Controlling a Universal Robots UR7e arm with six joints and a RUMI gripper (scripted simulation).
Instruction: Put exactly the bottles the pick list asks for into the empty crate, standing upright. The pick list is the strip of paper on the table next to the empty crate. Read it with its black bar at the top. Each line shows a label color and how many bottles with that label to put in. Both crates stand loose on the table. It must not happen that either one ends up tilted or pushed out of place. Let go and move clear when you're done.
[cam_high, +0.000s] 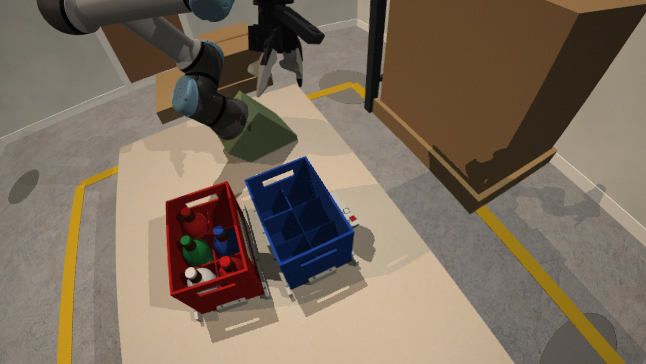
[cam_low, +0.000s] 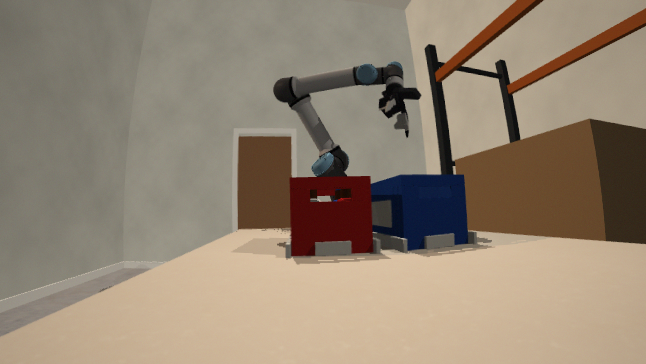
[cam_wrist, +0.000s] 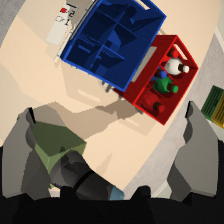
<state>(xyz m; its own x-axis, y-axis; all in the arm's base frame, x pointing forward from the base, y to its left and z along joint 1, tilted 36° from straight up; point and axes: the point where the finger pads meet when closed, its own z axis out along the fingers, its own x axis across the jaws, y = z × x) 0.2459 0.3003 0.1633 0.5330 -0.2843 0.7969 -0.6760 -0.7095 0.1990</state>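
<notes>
The red crate (cam_high: 212, 245) holds several bottles: a red-capped one (cam_high: 192, 222), a blue one (cam_high: 222, 239), a green one (cam_high: 196, 250), a small red one (cam_high: 227, 264) and a white-capped one (cam_high: 197, 276). The blue crate (cam_high: 300, 220) stands right of it, its compartments empty. The pick list (cam_high: 347, 210) lies on the table behind the blue crate's right side; it also shows in the wrist view (cam_wrist: 62, 22), too small to read. My gripper (cam_high: 280, 75) is open and empty, high above the far end of the table, well away from both crates.
The arm's green base (cam_high: 260, 132) stands on the table behind the crates. A large brown box (cam_high: 480, 85) on a pallet and a black rack post (cam_high: 375, 55) stand to the right of the table. Grey stops sit at the crates' feet (cam_low: 332, 247).
</notes>
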